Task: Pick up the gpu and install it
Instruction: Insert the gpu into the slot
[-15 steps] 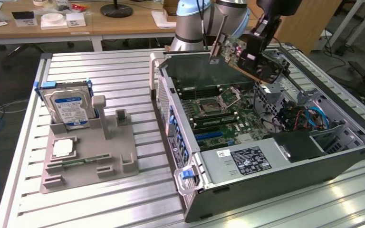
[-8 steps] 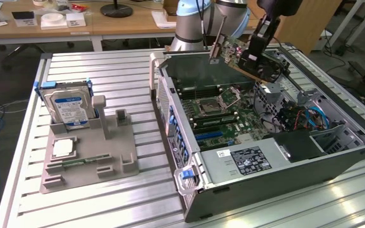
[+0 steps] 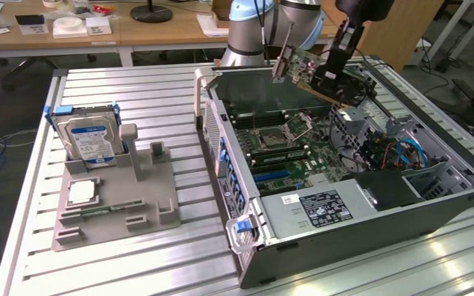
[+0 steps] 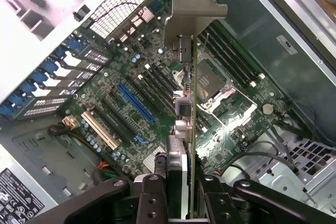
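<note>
We hold the graphics card [image 3: 320, 69], clamped in our gripper [image 4: 181, 184], above the open computer case [image 3: 369, 243]; seating it calls for lining its edge with the blue slot [image 4: 135, 102].

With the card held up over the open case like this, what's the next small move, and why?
Probably bring the gpu across toward the long blue slot before lowering. The gripper is shut on it, it hangs above the motherboard, and its edge looks offset from that slot.
</note>
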Robot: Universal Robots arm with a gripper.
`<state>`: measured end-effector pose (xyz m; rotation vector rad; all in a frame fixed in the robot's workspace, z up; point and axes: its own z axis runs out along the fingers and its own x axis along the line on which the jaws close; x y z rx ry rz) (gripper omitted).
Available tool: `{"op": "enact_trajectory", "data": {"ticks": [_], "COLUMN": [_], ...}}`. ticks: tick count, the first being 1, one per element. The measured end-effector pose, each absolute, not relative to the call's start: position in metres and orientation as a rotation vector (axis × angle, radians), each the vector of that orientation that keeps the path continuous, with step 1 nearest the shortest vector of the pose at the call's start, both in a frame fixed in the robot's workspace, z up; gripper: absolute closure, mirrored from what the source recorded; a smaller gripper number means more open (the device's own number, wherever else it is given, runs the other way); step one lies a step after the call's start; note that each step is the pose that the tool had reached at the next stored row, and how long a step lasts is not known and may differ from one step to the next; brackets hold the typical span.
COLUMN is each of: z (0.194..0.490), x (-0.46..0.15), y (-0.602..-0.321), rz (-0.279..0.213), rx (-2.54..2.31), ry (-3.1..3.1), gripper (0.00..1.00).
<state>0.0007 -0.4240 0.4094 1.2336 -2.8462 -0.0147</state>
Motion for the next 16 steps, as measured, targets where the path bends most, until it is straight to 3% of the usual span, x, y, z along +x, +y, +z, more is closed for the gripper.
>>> {"op": "enact_trajectory", "data": {"ticks": [16], "z": [0.4087], "x": [0.0068], "y": [-0.4240], "rz": [-0.010], "rx": [1.432], "ry": [-2.751], "gripper": [0.72]}}
